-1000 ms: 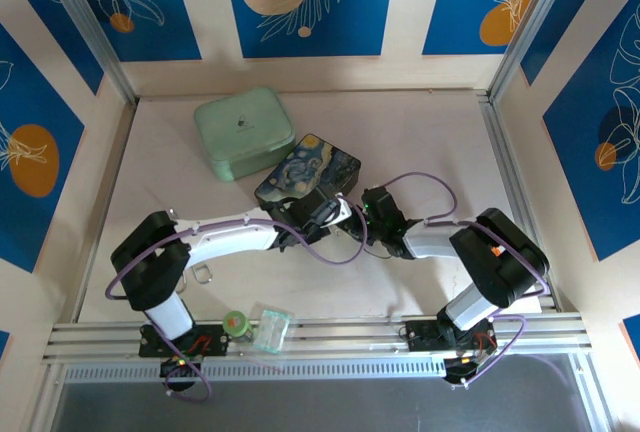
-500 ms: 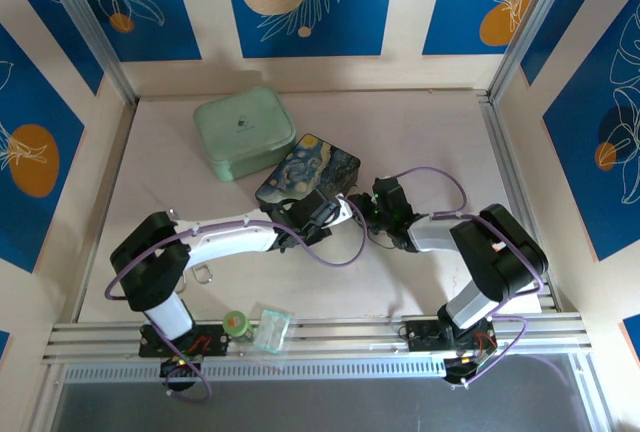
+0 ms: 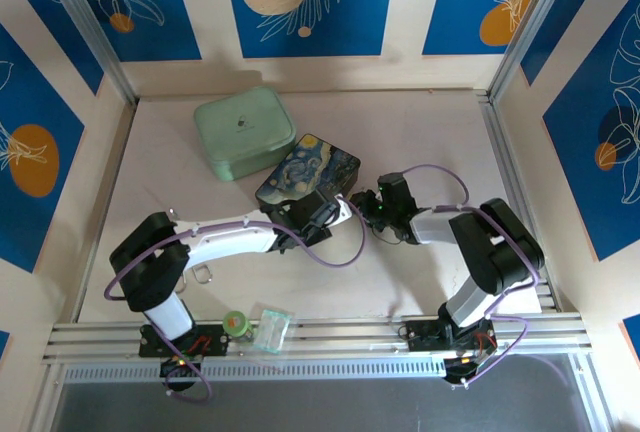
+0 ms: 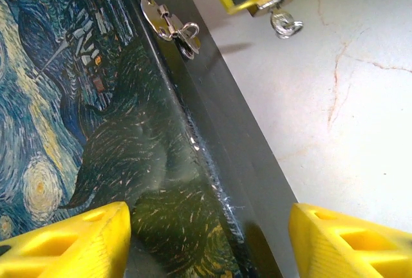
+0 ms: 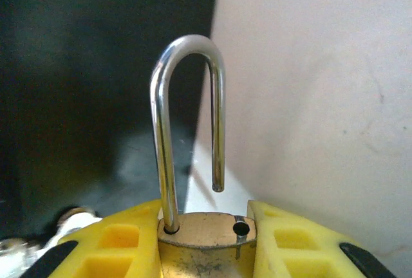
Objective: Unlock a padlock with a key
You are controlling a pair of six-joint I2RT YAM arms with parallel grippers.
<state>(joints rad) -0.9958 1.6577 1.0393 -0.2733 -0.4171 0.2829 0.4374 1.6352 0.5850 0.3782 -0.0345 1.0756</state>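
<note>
Pale surface [image 3: 430, 142], starry-night box [image 3: 305, 167] centred. My right fingers [image 5: 122, 246] pinch the padlock [image 5: 206, 242], open shackle [image 5: 164, 149] pointing straight ahead beside the box; left fingers [image 4: 71, 242] spread wide, empty, astride its edge.

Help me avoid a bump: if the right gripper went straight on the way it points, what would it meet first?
Probably the dark side of the painted box. The right gripper holds the padlock, whose open shackle leads and would touch first, though depth is unclear.
</note>
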